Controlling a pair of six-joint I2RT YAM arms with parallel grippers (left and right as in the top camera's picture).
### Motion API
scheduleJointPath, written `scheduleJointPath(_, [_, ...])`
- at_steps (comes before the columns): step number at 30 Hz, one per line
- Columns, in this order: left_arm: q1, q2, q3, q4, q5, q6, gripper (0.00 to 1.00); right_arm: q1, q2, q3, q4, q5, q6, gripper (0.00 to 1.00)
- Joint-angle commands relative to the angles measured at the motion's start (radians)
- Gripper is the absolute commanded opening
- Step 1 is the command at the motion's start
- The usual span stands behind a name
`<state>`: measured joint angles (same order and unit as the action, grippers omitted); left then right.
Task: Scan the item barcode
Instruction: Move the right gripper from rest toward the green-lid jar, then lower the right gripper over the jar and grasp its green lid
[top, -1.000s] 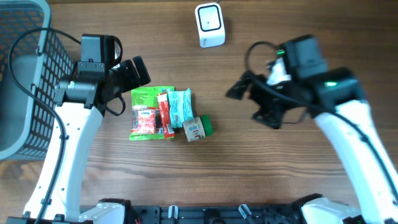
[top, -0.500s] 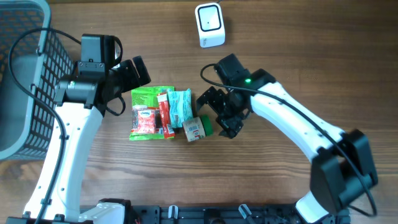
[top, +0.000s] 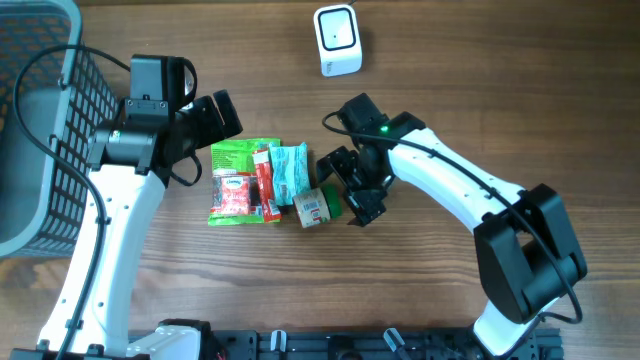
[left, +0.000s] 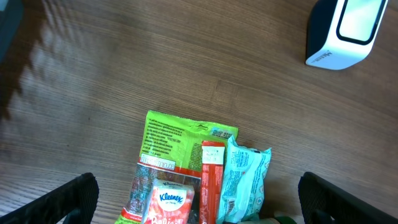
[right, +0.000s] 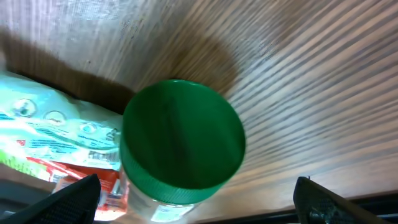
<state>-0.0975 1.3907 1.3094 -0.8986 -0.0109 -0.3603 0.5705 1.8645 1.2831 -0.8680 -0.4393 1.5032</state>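
A small jar with a green lid (top: 333, 203) (right: 183, 134) lies on its side at the right end of a heap of items, with a barcode label (top: 313, 208) on its body. My right gripper (top: 348, 186) (right: 199, 202) is open just over the lid end, one finger on each side, not touching it. The heap also holds a green packet (top: 236, 155) (left: 180, 134), a Kleenex pack (top: 233, 195) (left: 169, 200), a red stick pack (top: 264, 180) (left: 211, 180) and a teal pouch (top: 290, 170) (left: 245, 180). The white scanner (top: 337, 40) (left: 351, 31) stands at the far centre. My left gripper (top: 215, 115) (left: 199, 202) hangs open above the heap's left side, holding nothing.
A grey wire basket (top: 40, 120) stands at the far left edge, beside the left arm. Bare wooden table lies between the heap and the scanner, and in front of and to the right of the right arm.
The right arm has swung in from the right side of the table to the jar, then crept slightly closer. The left arm and the items have not moved.
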Motion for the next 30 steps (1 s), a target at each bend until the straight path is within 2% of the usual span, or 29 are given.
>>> scheduleJointPath(1, [0.006,-0.005,0.008,-0.002,-0.013,0.012,1.00,0.033,0.019,-0.003,0.031,0.077,0.079,1.00])
scheduleJointPath(10, [0.006,-0.005,0.008,-0.001,-0.013,0.012,1.00,0.070,0.019,-0.003,0.044,0.192,0.108,1.00])
scheduleJointPath(23, [0.006,-0.005,0.008,-0.001,-0.013,0.012,1.00,0.096,0.028,-0.003,0.051,0.207,0.152,1.00])
scheduleJointPath(30, [0.006,-0.005,0.008,-0.002,-0.013,0.013,1.00,0.130,0.028,-0.003,0.053,0.290,0.183,1.00])
